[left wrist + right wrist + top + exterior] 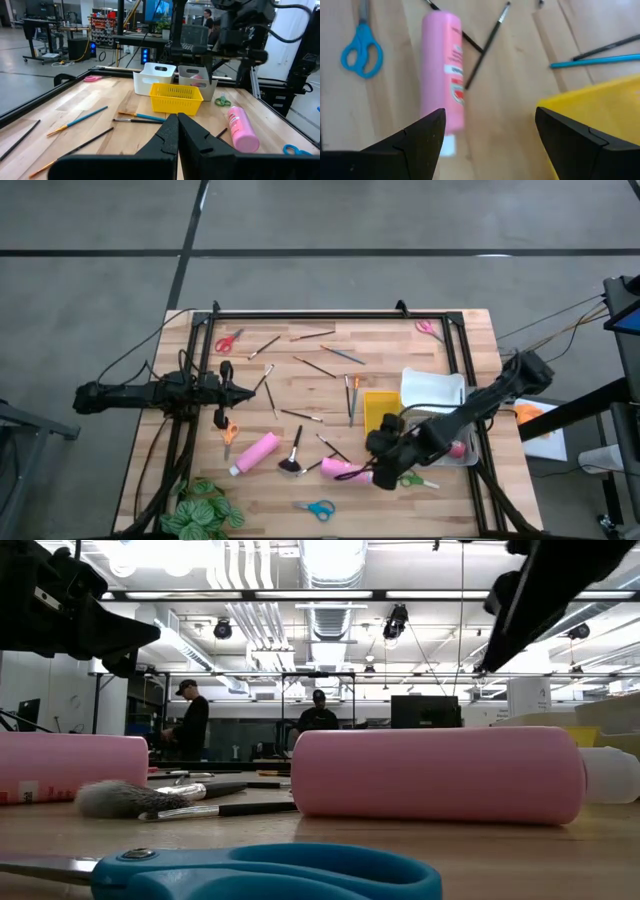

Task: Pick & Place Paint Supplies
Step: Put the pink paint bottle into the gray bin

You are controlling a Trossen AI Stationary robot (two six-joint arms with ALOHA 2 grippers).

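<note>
My right gripper (378, 470) hangs open above the cap end of a pink paint bottle (340, 470), which lies flat near the front edge; the right wrist view shows the bottle (442, 70) ahead of the spread fingers (490, 120), untouched. A second pink bottle (255, 453) and a fluffy black brush (293, 455) lie to its left. Several thin brushes (315, 366) are scattered over the middle. Blue scissors (316, 508) lie at the front edge and green scissors (415, 480) under the right arm. My left gripper (222, 390) waits shut at the left, level, above the table.
A yellow tray (380, 412), a white tray (432, 390) and a grey tray (466, 450) stand at the right. Red (228, 342), orange (229, 432) and pink scissors (428, 328) lie about. A leafy plant (203, 510) sits at the front left corner. A black frame (330, 315) borders the table.
</note>
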